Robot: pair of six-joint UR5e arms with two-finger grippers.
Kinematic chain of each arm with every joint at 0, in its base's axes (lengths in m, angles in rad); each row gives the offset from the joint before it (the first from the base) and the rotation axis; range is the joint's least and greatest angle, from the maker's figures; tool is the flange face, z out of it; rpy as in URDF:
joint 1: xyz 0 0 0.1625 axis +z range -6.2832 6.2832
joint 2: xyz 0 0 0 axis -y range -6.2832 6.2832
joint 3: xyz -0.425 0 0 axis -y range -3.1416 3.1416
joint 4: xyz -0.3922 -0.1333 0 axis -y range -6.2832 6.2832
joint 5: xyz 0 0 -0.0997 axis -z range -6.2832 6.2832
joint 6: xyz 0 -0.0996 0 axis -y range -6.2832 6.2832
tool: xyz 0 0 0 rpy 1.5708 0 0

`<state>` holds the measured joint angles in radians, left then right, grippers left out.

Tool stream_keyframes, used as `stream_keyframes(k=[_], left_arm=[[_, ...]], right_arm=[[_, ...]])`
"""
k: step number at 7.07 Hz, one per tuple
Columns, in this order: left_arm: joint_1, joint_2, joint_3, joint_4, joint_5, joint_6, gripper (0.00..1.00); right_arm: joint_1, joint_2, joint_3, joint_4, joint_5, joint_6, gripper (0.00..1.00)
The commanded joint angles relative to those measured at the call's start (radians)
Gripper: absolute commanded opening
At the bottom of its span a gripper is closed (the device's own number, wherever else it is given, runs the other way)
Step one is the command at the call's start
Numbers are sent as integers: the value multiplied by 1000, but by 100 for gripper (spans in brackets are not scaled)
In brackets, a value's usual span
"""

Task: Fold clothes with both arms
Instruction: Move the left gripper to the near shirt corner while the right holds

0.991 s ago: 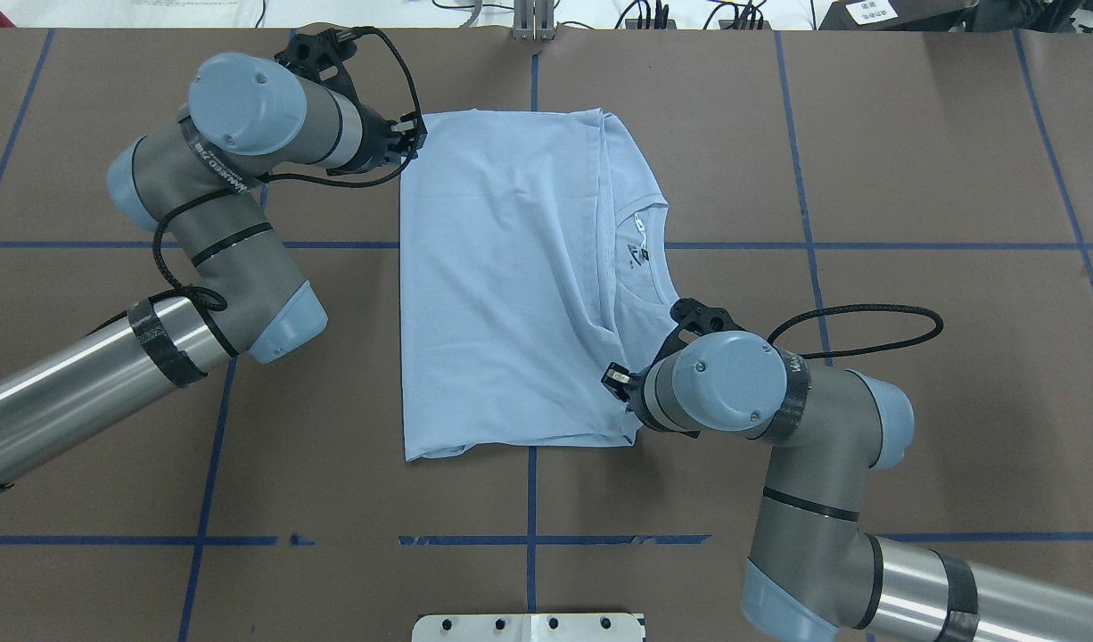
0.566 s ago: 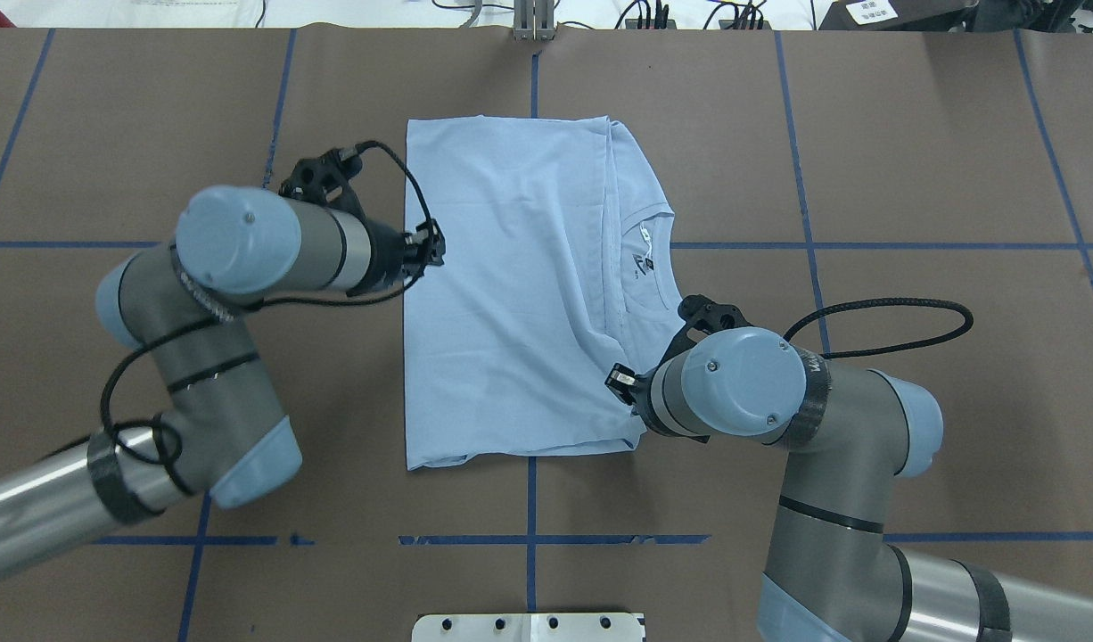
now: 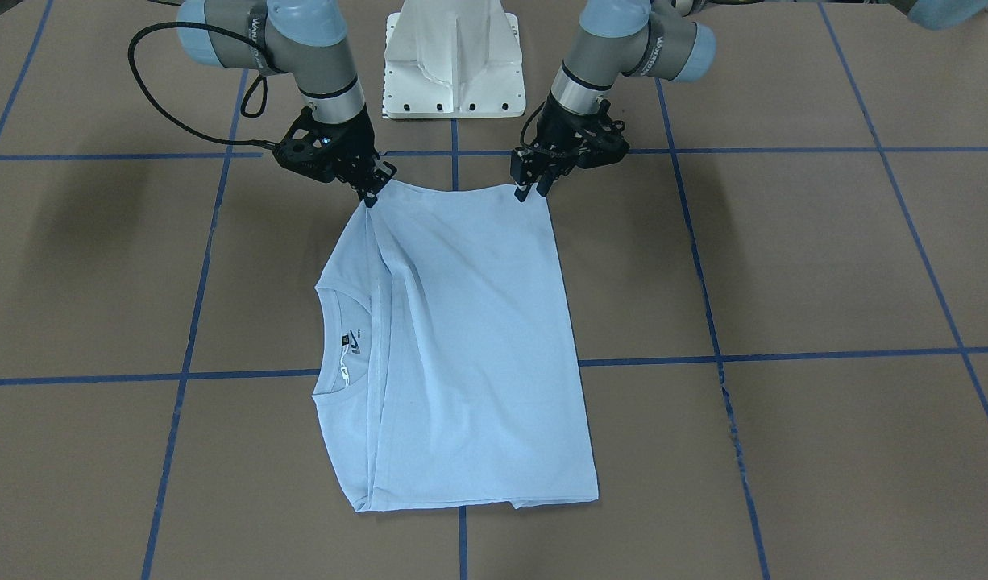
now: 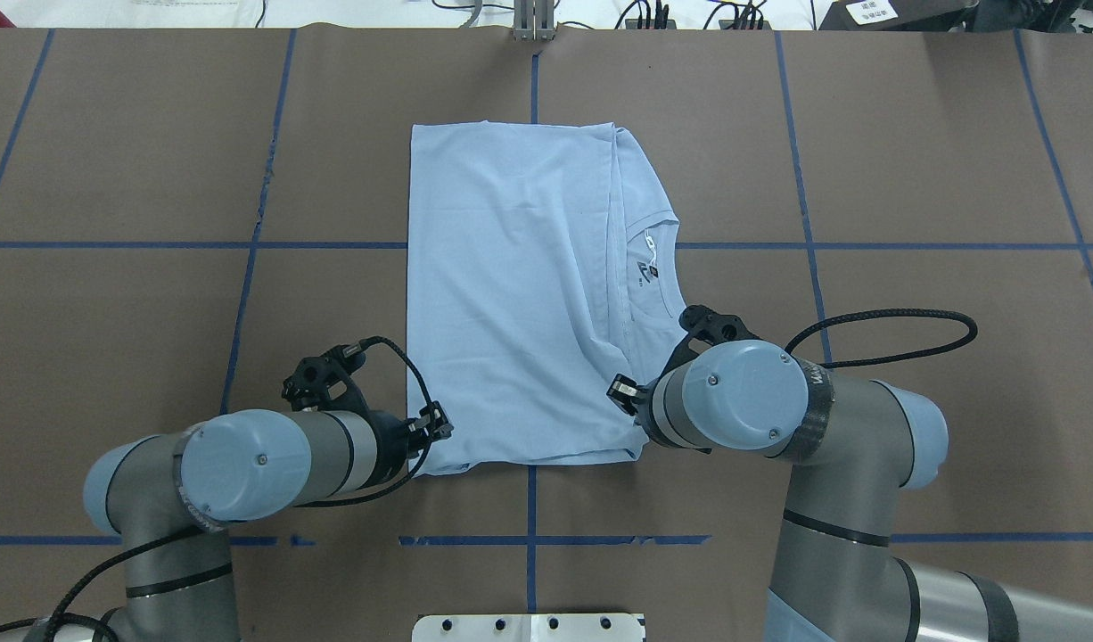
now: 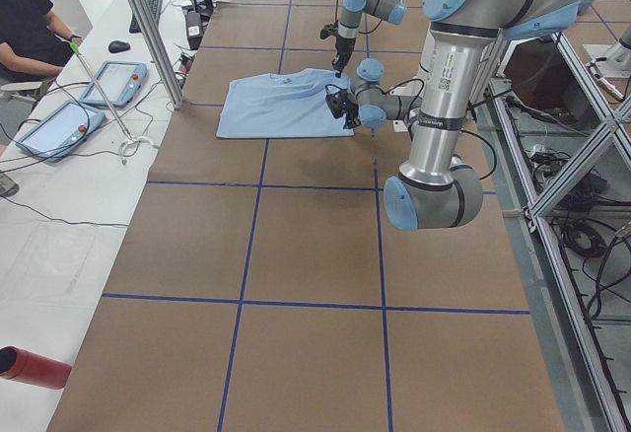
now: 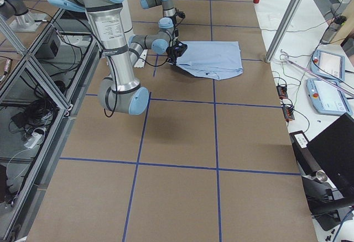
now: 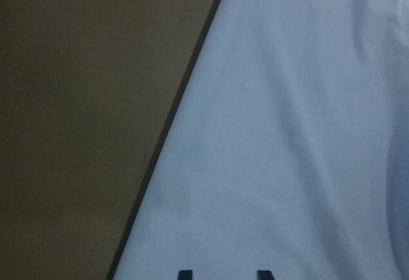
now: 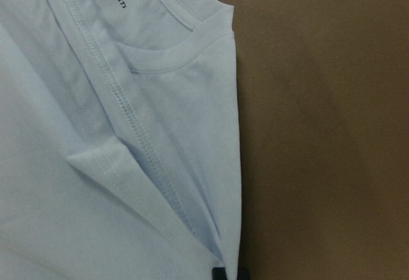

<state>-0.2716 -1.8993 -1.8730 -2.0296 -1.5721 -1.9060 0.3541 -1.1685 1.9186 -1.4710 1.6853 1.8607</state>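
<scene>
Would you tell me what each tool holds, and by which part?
The right tool pinches the T-shirt at the collar-side corner nearest the robot; the left tool looks open, holding nothing.

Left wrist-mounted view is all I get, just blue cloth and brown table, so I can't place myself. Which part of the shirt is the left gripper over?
Observer: The left gripper is at the robot-side left corner of the light blue short-sleeved T-shirt, which lies folded into a long rectangle on the brown paper-covered table.
Operator: And the right gripper?
Observer: The right gripper is at the other corner of that same near edge, on the collar side. Its fingertips look shut on the cloth.
Operator: Which way does the neck face?
Observer: The round collar, with its dark label, opens toward the robot's right and is partly covered by the folded-over layer.
</scene>
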Motion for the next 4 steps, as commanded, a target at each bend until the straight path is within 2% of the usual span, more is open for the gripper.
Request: stream_keyframes(k=[1, 4], left_arm=[[31, 12, 8, 3, 24, -15, 58], [34, 14, 12, 3, 24, -15, 57]], right_arm=[[-1, -2, 0, 0, -1, 0, 0], [-1, -3, 0, 0, -1, 0, 0]])
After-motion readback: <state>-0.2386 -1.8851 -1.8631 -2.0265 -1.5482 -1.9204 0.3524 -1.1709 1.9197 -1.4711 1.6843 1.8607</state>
